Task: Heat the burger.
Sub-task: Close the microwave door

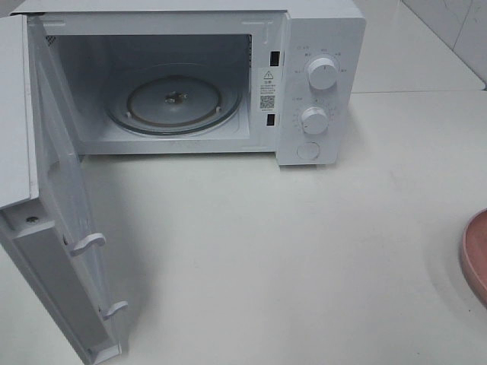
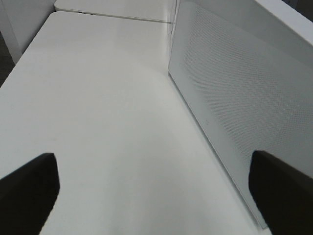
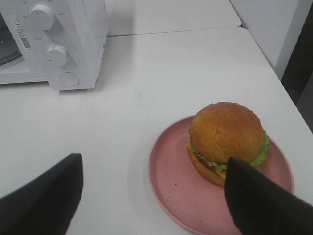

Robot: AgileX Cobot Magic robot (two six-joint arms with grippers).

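Right jaws wide, empty, facing burger (image 3: 227, 134); left jaws wide, empty.

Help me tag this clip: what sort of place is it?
Probably a mock kitchen counter: a white microwave with its door open, a burger on a pink plate, white tabletop.

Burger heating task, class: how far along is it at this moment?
Done: the microwave door stands open, turntable bare. In hand: the open right gripper hovers near the burger, which sits on the pink plate, ungrasped. Left: load the burger, shut the door, start heating.
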